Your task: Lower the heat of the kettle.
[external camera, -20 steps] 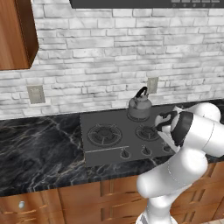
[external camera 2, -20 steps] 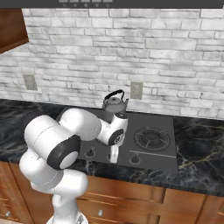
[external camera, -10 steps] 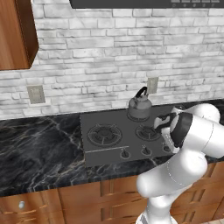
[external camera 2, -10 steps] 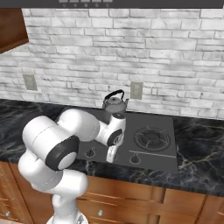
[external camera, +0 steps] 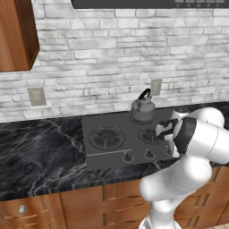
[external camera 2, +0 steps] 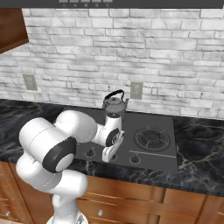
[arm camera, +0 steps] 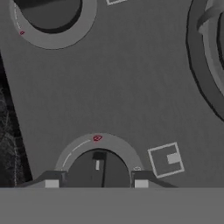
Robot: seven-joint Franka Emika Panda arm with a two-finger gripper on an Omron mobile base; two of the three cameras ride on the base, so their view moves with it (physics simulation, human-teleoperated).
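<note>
The small grey kettle (external camera: 142, 109) (external camera 2: 114, 104) with an arched black handle stands on the back burner of the dark cooktop (external camera: 116, 126) (external camera 2: 131, 131). My gripper (external camera 2: 106, 157) (arm camera: 96, 181) points down at the front row of knobs, well in front of the kettle. In the hand view a round dark knob (arm camera: 99, 168) with a white pointer line sits between my two fingertips (arm camera: 51, 182), one on each side. The jaws stand open around it, and I cannot tell whether they touch it. A second knob (arm camera: 50, 13) lies further along the row.
More knobs (external camera: 128, 157) (external camera: 149, 154) (external camera 2: 134, 159) line the cooktop's front edge. Burners (external camera: 106, 135) (external camera 2: 151, 138) lie to either side. Black marble counter (external camera: 40, 152) (external camera 2: 199, 140) flanks the stove, with a brick wall and an outlet (external camera: 155, 86) behind. Wooden cabinets are below.
The hand has sunk a little closer to the knob row. The kettle has not moved.
</note>
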